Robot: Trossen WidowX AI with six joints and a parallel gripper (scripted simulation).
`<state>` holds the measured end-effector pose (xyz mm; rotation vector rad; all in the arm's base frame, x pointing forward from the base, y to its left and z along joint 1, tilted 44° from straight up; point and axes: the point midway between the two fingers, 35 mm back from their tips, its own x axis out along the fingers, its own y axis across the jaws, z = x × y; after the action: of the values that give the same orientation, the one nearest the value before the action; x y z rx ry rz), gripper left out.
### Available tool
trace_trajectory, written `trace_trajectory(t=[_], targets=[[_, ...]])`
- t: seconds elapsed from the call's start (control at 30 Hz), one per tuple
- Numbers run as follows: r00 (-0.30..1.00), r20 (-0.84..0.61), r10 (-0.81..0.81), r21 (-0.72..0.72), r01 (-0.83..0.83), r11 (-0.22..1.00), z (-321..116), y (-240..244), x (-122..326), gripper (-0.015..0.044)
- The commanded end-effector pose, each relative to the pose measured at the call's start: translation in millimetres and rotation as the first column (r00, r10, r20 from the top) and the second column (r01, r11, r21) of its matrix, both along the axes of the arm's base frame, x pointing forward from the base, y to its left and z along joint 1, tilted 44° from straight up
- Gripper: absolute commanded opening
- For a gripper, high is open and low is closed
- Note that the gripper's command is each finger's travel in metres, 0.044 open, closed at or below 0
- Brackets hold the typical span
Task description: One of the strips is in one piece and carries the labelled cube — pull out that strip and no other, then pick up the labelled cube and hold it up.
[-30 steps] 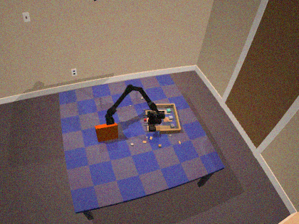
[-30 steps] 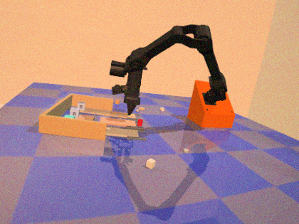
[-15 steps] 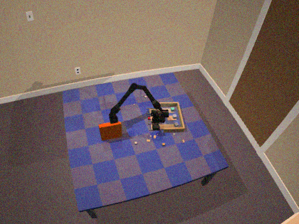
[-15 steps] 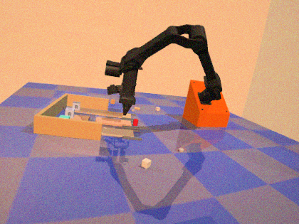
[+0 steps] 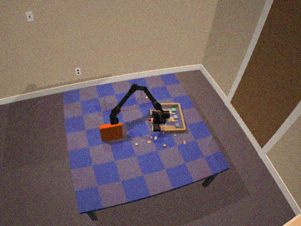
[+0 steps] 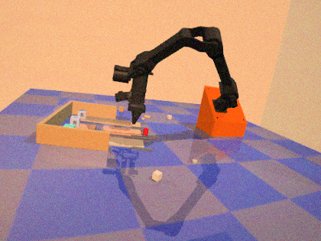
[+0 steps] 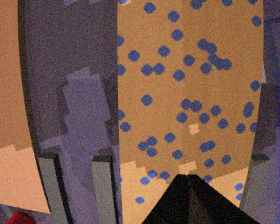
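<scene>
Your gripper is fully closed with nothing between the jaws; its tip sits pressed on, or just above, the near end of the blue-dotted strip. That strip runs straight ahead from the tip, its long axis in line with the wrist view and leading into the tray. Any pull must therefore follow that axis, back toward the orange base. A plain tan strip lies parallel to one side; avoid it. The labelled cube stands inside the tray, at the strips' far end, small and pale; which strip bears it cannot be confirmed.
</scene>
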<state>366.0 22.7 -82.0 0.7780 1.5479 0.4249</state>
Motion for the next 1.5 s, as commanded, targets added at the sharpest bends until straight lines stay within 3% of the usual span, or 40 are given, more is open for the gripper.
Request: trace_trajectory(t=[0.0,1.47], targets=[[1.000,-0.003,-0.001,0.004,0.001,1.000,-1.5,1.5,0.1,0.0000],[1.000,-0.003,-0.001,0.004,0.001,1.000,-2.0,6.2,-8.1,0.0000]])
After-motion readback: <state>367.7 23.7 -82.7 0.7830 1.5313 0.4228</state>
